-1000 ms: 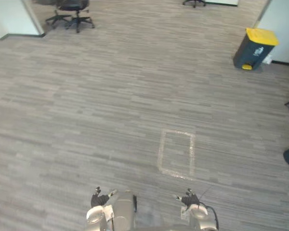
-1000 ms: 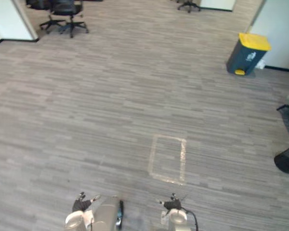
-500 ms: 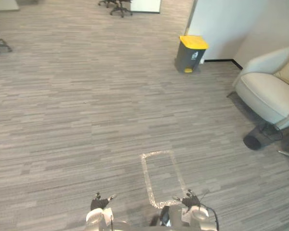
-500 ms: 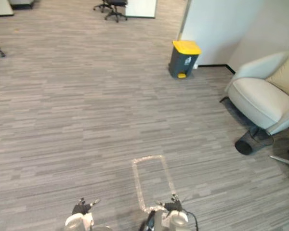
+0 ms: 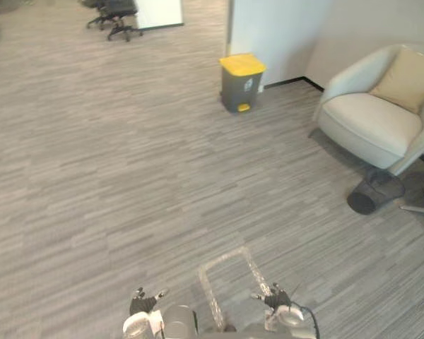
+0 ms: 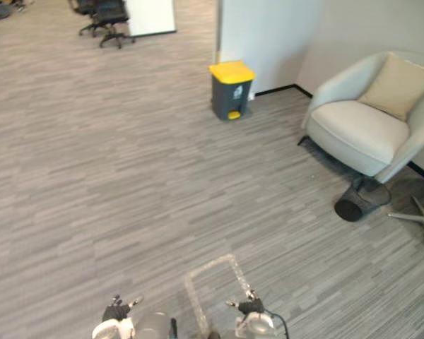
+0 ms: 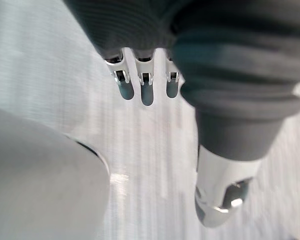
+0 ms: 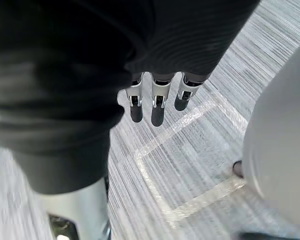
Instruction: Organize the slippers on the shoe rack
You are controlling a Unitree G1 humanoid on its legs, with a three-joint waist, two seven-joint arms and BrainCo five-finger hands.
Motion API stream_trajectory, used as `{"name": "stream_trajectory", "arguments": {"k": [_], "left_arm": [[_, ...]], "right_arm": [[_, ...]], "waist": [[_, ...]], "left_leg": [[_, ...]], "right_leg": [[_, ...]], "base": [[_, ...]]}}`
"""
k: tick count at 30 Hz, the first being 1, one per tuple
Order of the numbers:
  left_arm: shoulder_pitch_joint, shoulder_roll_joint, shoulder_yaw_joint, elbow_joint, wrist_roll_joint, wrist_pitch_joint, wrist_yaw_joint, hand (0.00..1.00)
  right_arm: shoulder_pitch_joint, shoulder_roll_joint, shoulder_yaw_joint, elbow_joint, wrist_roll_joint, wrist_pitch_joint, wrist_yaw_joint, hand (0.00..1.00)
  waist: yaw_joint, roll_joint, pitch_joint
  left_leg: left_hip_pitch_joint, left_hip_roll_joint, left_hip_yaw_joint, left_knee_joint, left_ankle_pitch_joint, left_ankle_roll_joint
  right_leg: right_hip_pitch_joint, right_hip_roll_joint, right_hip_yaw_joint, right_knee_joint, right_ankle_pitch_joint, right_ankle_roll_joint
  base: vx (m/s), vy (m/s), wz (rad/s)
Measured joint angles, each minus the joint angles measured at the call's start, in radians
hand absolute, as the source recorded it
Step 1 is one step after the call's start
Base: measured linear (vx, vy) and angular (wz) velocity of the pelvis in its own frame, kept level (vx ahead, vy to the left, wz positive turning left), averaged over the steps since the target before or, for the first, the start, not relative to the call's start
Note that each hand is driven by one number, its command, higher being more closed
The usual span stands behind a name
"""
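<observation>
yellow-lidded grey bin (image 5: 242, 85), striped grey floor (image 5: 127, 176)

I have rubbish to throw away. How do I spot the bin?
Find the white wall at the far end of the floor. The bin stands at its corner, left of the armchair. It is dark grey with a bright yellow lid.

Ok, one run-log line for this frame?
left hand open, empty | right hand open, empty | floor ahead: taped rectangle | beyond: yellow-lidded bin, armchair with cushion
</observation>
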Motion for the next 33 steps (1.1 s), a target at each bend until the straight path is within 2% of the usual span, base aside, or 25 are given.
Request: {"name": "stream_trajectory", "arguments": {"k": [1, 2, 3, 5, 6, 7, 8, 10, 11, 12, 16, 18, 19, 20, 22, 23, 24, 25, 26, 27, 28, 29, 31, 33], "left_arm": [[0.000, 0.000, -0.011, 0.004, -0.002, -0.001, 0.000, 0.00], [0.001, 0.001, -0.015, 0.010, -0.007, -0.001, -0.001, 0.00], [-0.007, 0.011, -0.005, 0.013, -0.010, -0.001, 0.000, 0.00], [-0.002, 0.025, -0.002, 0.021, -0.010, -0.003, 0.001, 0.00], [-0.001, 0.027, 0.001, 0.022, -0.009, -0.003, 0.002, 0.00], [-0.001, 0.031, 0.000, 0.025, -0.006, -0.002, 0.001, 0.00], [-0.002, 0.030, 0.000, 0.026, -0.007, -0.001, 0.001, 0.00], [-0.002, 0.028, -0.005, 0.049, -0.007, 0.000, 0.001, 0.00], [-0.003, 0.027, -0.007, 0.053, -0.007, 0.001, 0.001, 0.00], [-0.008, 0.027, -0.014, 0.065, -0.007, 0.001, 0.001, 0.00], [-0.018, 0.039, -0.028, 0.091, -0.007, 0.001, 0.001, 0.00], [-0.021, 0.048, -0.044, 0.103, -0.007, 0.001, -0.001, 0.00], [-0.018, 0.050, -0.045, 0.104, -0.005, 0.001, -0.001, 0.00], [-0.021, 0.047, -0.048, 0.111, 0.000, 0.000, -0.001, 0.00], [-0.008, 0.033, -0.047, 0.112, 0.003, 0.001, -0.002, 0.00], [-0.010, 0.021, -0.034, 0.109, 0.002, 0.001, -0.003, 0.00], [-0.008, 0.021, -0.024, 0.091, 0.004, 0.001, -0.004, 0.00], [-0.008, 0.019, -0.020, 0.085, 0.004, 0.001, -0.004, 0.00], [-0.008, 0.016, -0.005, 0.079, 0.003, 0.004, -0.003, 0.00], [-0.008, 0.015, -0.003, 0.073, 0.002, 0.003, -0.004, 0.00], [-0.005, 0.012, -0.005, 0.059, 0.002, 0.004, -0.003, 0.00], [-0.005, 0.011, -0.005, 0.056, 0.002, 0.003, -0.002, 0.00], [-0.007, 0.005, -0.020, 0.039, 0.003, 0.001, -0.002, 0.00], [-0.012, 0.005, -0.029, 0.040, 0.003, 0.002, 0.000, 0.00]], "right_arm": [[0.000, -0.001, 0.000, -0.001, 0.000, 0.000, -0.003, 0.00], [0.000, -0.002, 0.002, 0.002, 0.000, 0.000, -0.004, 0.00], [0.000, -0.002, 0.030, 0.015, -0.001, 0.002, 0.001, 0.00], [0.009, -0.001, 0.028, 0.016, -0.002, 0.002, 0.000, 0.00], [0.004, -0.001, 0.028, 0.016, -0.002, 0.001, 0.001, 0.00], [-0.003, -0.001, 0.028, 0.013, -0.003, 0.000, 0.001, 0.00], [-0.003, -0.001, 0.027, 0.008, -0.003, 0.000, 0.002, 0.00], [0.002, -0.002, 0.025, -0.004, -0.003, -0.001, 0.008, 0.00], [0.002, -0.002, 0.024, -0.004, -0.003, -0.001, 0.009, 0.00], [0.009, -0.003, 0.017, -0.004, -0.004, -0.002, 0.010, 0.00], [0.018, -0.005, -0.034, -0.008, -0.010, -0.010, 0.010, 0.00], [0.017, -0.007, -0.047, -0.008, -0.010, -0.014, 0.011, 0.00], [0.019, -0.009, -0.048, -0.004, -0.011, -0.015, 0.012, 0.00], [0.017, -0.014, -0.052, 0.001, -0.011, -0.016, 0.015, 0.00], [0.022, -0.017, -0.054, 0.002, -0.012, -0.022, 0.017, 0.00], [0.017, -0.016, -0.060, 0.002, -0.012, -0.023, 0.018, 0.00], [0.017, -0.015, -0.057, 0.001, -0.011, -0.024, 0.018, 0.00], [0.018, -0.016, -0.055, 0.001, -0.010, -0.024, 0.018, 0.00], [0.017, -0.019, -0.047, -0.001, -0.010, -0.025, 0.016, 0.00], [0.016, -0.021, -0.043, 0.001, -0.009, -0.024, 0.016, 0.00], [0.014, -0.020, -0.038, 0.007, -0.008, -0.022, 0.015, 0.00], [0.011, -0.019, -0.039, 0.008, -0.008, -0.021, 0.015, 0.00], [-0.002, -0.020, -0.046, 0.027, -0.002, -0.019, 0.007, 0.00], [-0.004, -0.019, -0.046, 0.027, -0.001, -0.016, 0.004, 0.00]], "waist": [[0.000, 0.010, -0.007], [0.004, 0.027, -0.014], [0.003, -0.008, -0.014], [0.009, -0.036, -0.029], [0.012, -0.035, -0.029], [0.014, -0.043, -0.033], [0.016, -0.042, -0.032], [0.018, -0.026, -0.024], [0.018, -0.015, -0.022], [0.013, -0.007, -0.021], [0.006, -0.005, -0.020], [0.002, -0.006, -0.020], [0.001, -0.013, -0.021], [-0.001, -0.004, -0.025], [-0.005, 0.019, -0.047], [-0.008, 0.032, -0.044], [-0.008, 0.032, -0.043], [-0.009, 0.034, -0.041], [-0.008, 0.044, -0.027], [-0.008, 0.049, -0.022], [-0.003, 0.043, -0.019], [-0.003, 0.039, -0.019], [-0.001, 0.027, -0.018], [0.001, 0.023, -0.016]], "left_leg": [[0.003, -0.020, -0.095, -0.144, 0.058, -0.012], [0.008, -0.012, -0.125, -0.181, 0.165, -0.048], [0.031, -0.024, -0.075, -0.165, 0.132, -0.019], [0.059, -0.026, -0.005, -0.161, 0.090, 0.003], [0.080, -0.024, 0.034, -0.169, 0.078, 0.014], [0.120, -0.021, 0.084, -0.197, 0.072, 0.021], [0.140, -0.021, 0.100, -0.211, 0.072, 0.022], [0.248, -0.012, 0.175, -0.285, 0.070, 0.027], [0.262, -0.009, 0.185, -0.297, 0.070, 0.027], [0.300, 0.003, 0.196, -0.332, 0.066, 0.034], [0.351, 0.037, 0.242, -0.398, 0.065, 0.031], [0.372, 0.038, 0.259, -0.407, 0.061, 0.012], [0.390, 0.032, 0.262, -0.406, 0.046, -0.013], [0.408, 0.046, 0.260, -0.404, 0.030, -0.036], [0.417, 0.084, 0.256, -0.403, 0.023, -0.053], [0.393, 0.109, 0.246, -0.338, 0.021, -0.062], [0.321, 0.142, 0.222, -0.183, 0.022, -0.060], [0.287, 0.158, 0.203, -0.098, 0.026, -0.054], [0.210, 0.201, 0.161, 0.109, 0.059, -0.027], [0.177, 0.218, 0.144, 0.195, 0.052, -0.026], [0.144, 0.213, 0.123, 0.264, 0.035, -0.040], [0.134, 0.206, 0.121, 0.261, 0.030, -0.047], [0.099, 0.131, 0.082, 0.094, 0.004, -0.052], [0.081, 0.040, -0.018, -0.116, 0.009, -0.049]], "right_leg": [[0.008, 0.002, 0.039, 0.008, -0.023, 0.030], [0.012, 0.013, 0.074, 0.026, -0.044, 0.047], [0.020, -0.012, 0.115, 0.046, -0.053, 0.069], [0.016, -0.039, 0.157, 0.065, -0.043, 0.085], [0.010, -0.054, 0.165, 0.085, -0.035, 0.100], [-0.013, -0.073, 0.157, 0.132, -0.018, 0.131], [-0.025, -0.082, 0.150, 0.159, -0.013, 0.142], [-0.087, -0.121, 0.037, 0.305, -0.026, 0.174], [-0.097, -0.128, 0.010, 0.318, -0.031, 0.166], [-0.118, -0.144, -0.078, 0.331, -0.040, 0.156], [-0.215, -0.178, -0.262, 0.254, -0.035, 0.137], [-0.219, -0.194, -0.302, 0.171, 0.021, 0.123], [-0.209, -0.196, -0.307, 0.109, 0.098, 0.105], [-0.205, -0.184, -0.302, 0.100, 0.118, 0.109], [-0.190, -0.142, -0.315, 0.075, 0.104, 0.095], [-0.175, -0.113, -0.317, 0.054, 0.086, 0.085], [-0.164, -0.094, -0.316, 0.042, 0.075, 0.075], [-0.149, -0.083, -0.315, 0.035, 0.075, 0.064], [-0.104, -0.050, -0.306, 0.017, 0.066, 0.043], [-0.081, -0.035, -0.296, 0.015, 0.058, 0.032], [-0.054, -0.026, -0.273, 0.014, 0.038, 0.025], [-0.049, -0.025, -0.264, 0.012, 0.035, 0.025], [-0.036, -0.027, -0.205, -0.013, 0.035, 0.030], [-0.034, -0.036, -0.158, -0.019, 0.035, 0.038]], "base": [[0.46, 0.318, -0.92], [0.54, 0.374, -0.97], [0.37, 0.255, -0.75], [0.35, 0.265, -0.88], [0.38, 0.348, -1.25], [0.20, 0.224, -1.03], [0.24, 0.299, -1.22], [0.19, 0.239, -1.09], [0.12, 0.118, -0.79], [0.11, 0.068, -0.59], [0.09, -0.018, -0.37], [0.10, -0.110, -0.19], [0.13, -0.207, -0.11], [0.17, -0.248, -0.10], [0.18, -0.199, -0.03], [0.22, -0.270, -0.04], [0.24, -0.332, -0.07], [0.25, -0.319, -0.25], [0.22, -0.237, -0.33], [0.26, -0.197, -0.60], [0.15, -0.108, -0.54], [0.24, -0.121, -0.72], [0.23, -0.024, -0.79], [0.25, 0.089, -0.67]]}}
